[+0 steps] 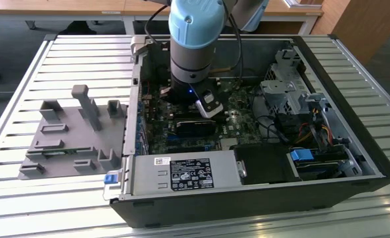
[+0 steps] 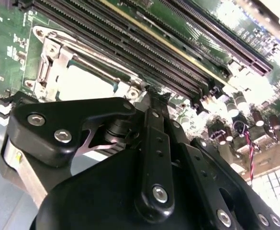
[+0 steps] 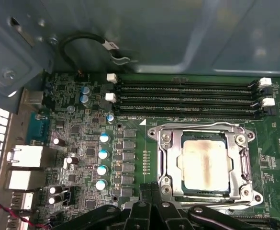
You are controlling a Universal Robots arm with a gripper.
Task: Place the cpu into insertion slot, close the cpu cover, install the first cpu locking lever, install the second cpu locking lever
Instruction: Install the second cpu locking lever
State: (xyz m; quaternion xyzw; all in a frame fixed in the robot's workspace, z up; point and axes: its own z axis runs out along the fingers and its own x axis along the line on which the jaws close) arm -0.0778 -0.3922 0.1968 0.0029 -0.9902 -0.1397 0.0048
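Note:
In the first wrist view the cpu (image 3: 204, 165), a tan-silver square, lies flat in the insertion slot (image 3: 155, 133) on the green motherboard (image 3: 82, 143). The cpu cover (image 3: 174, 165), a grey metal frame, lies down around its edges. My gripper (image 3: 151, 192) stands just in front of the socket's near edge with its black fingers pressed together and nothing between them. In the second wrist view my gripper's tip (image 2: 154, 96) sits at a corner of the socket (image 2: 82, 84), beside a thin metal lever rod (image 2: 96, 67). In the exterior view the arm (image 1: 191, 44) reaches down into the open computer case (image 1: 353, 163).
Long black memory slots (image 3: 183, 96) run just beyond the socket. A black cable loop (image 3: 82, 38) hangs on the case wall. A power supply (image 1: 181, 173) and drive bays (image 1: 294, 99) crowd the case. A grey fixture (image 1: 69, 139) lies on the slatted table at the exterior view's left.

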